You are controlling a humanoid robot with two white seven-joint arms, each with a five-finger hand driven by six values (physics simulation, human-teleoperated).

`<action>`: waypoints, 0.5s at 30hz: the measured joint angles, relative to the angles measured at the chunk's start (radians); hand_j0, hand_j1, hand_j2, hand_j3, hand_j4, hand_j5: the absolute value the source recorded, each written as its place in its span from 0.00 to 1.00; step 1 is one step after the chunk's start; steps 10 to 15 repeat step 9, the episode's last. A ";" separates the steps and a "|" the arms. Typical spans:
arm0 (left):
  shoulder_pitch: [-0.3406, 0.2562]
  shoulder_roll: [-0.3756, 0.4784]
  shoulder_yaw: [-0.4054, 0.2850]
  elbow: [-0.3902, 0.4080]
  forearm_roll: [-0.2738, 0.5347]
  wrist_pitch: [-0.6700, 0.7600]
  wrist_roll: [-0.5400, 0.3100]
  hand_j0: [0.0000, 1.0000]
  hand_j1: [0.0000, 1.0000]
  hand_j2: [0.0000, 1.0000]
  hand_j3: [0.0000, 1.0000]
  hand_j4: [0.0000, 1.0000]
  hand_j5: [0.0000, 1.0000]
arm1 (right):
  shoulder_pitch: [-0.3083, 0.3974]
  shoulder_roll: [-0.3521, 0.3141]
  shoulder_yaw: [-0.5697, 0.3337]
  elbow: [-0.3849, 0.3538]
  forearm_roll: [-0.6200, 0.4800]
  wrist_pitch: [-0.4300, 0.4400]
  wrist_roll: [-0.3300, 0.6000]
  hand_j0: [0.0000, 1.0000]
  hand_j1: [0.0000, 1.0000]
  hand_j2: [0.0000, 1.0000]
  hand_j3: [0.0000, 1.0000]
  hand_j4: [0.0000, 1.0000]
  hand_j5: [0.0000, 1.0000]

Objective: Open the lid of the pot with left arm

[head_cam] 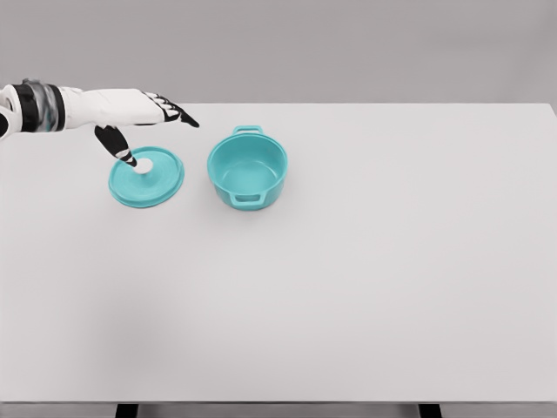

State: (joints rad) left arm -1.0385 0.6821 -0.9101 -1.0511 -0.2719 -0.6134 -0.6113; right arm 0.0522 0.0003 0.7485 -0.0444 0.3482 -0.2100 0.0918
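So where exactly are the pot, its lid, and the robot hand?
pot (pixel 247 165): head view, on its inner floor.
lid (pixel 157 185): head view, on its teal top face, right of the white knob.
left robot hand (pixel 139 111): head view, on the white back of the hand.

The table (pixel 392 287) is a flat, plain white top that fills most of the head view. Taking the left hand (pixel 144 111) as reference, the surface runs far to the right of it and well forward of it, toward the camera. The far edge of the table lies just behind the hand and runs straight across the view. Beyond that edge, behind the hand, stands a plain grey wall (pixel 348 43) with no windows or fittings. Two dark table supports (pixel 127 410) show below the front edge, well forward of the hand. Lighting is even and diffuse; shading on the top is faint and soft.
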 measured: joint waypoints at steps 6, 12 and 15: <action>0.000 0.000 0.000 0.002 0.003 0.000 0.000 1.00 1.00 1.00 1.00 1.00 1.00 | 0.000 0.000 0.000 0.000 0.000 0.000 0.000 1.00 1.00 1.00 1.00 1.00 1.00; 0.002 0.000 0.000 0.004 0.003 0.000 0.000 1.00 1.00 1.00 1.00 1.00 1.00 | 0.000 0.000 0.000 0.000 0.000 0.000 0.000 1.00 1.00 1.00 1.00 1.00 1.00; 0.002 0.000 0.000 0.004 0.003 0.000 0.000 1.00 1.00 1.00 1.00 1.00 1.00 | 0.000 0.000 0.000 0.000 0.000 0.000 0.000 1.00 1.00 1.00 1.00 1.00 1.00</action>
